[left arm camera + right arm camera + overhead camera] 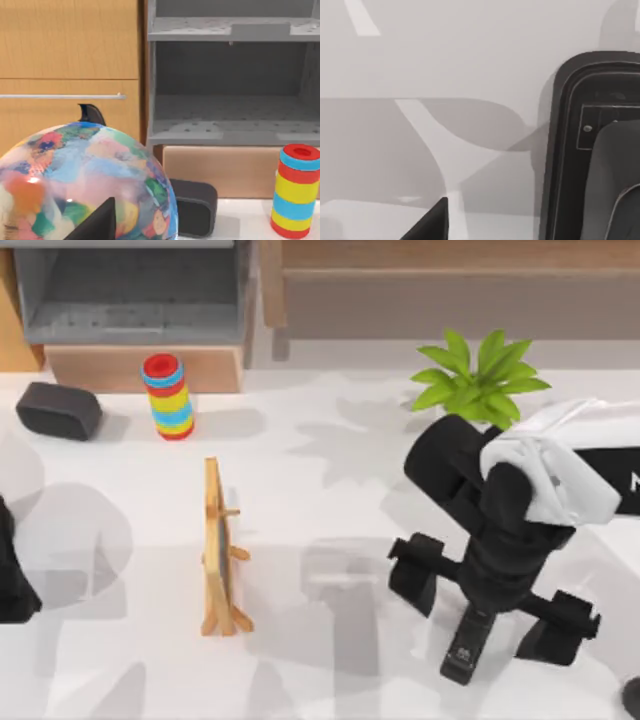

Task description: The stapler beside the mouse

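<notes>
The stapler (466, 652) is a slim black bar lying on the white table at the front right, its end with small white marks sticking out toward the front edge. Directly over it hangs my right gripper (490, 600), open, with one finger on each side of the bar and apart from it. In the right wrist view the stapler (590, 150) shows its glossy raised top, and one fingertip (432, 220) is beside it over bare table. A dark rounded bit (632, 698) shows at the front right corner; I cannot tell whether it is the mouse. My left arm (12, 575) is parked at the left edge.
A wooden easel with a small blackboard (220, 550) stands mid-table. At the back left are a coloured ring stack (168, 397), a wide black rounded block (58, 410) and a grey shelf (130, 290). A green plant (480, 375) is behind the right arm. A colourful globe (85, 180) sits close before the left wrist.
</notes>
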Robot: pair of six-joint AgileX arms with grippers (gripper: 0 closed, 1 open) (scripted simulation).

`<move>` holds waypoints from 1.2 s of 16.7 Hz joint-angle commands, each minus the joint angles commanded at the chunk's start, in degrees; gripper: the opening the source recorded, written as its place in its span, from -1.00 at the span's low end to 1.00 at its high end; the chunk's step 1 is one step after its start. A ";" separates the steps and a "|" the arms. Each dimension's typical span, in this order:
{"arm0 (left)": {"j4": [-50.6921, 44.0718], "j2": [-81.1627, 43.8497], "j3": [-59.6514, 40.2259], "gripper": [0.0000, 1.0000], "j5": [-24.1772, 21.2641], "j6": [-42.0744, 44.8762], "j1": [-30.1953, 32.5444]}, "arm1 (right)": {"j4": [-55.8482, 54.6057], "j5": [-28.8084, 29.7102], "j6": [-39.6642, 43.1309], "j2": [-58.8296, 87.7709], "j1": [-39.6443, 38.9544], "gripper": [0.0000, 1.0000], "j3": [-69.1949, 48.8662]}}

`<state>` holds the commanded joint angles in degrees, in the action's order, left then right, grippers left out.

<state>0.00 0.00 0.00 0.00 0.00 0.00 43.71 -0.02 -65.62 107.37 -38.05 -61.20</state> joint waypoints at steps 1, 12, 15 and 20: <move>0.00 0.00 0.00 1.00 0.00 0.00 0.00 | 0.00 0.00 0.00 0.00 0.00 0.40 0.00; 0.00 0.00 0.00 1.00 0.00 0.00 0.00 | 0.00 0.00 0.00 0.00 0.00 -1.00 0.00; 0.00 0.00 0.00 1.00 0.00 0.00 0.00 | 0.00 0.00 0.00 0.00 0.00 -1.00 0.00; 0.00 0.00 0.00 1.00 0.00 0.00 0.00 | 0.21 0.01 -0.03 -0.27 0.09 -1.00 -0.20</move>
<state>0.00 0.00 0.00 0.00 0.00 0.00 43.92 -0.01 -65.65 107.09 -37.97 -61.40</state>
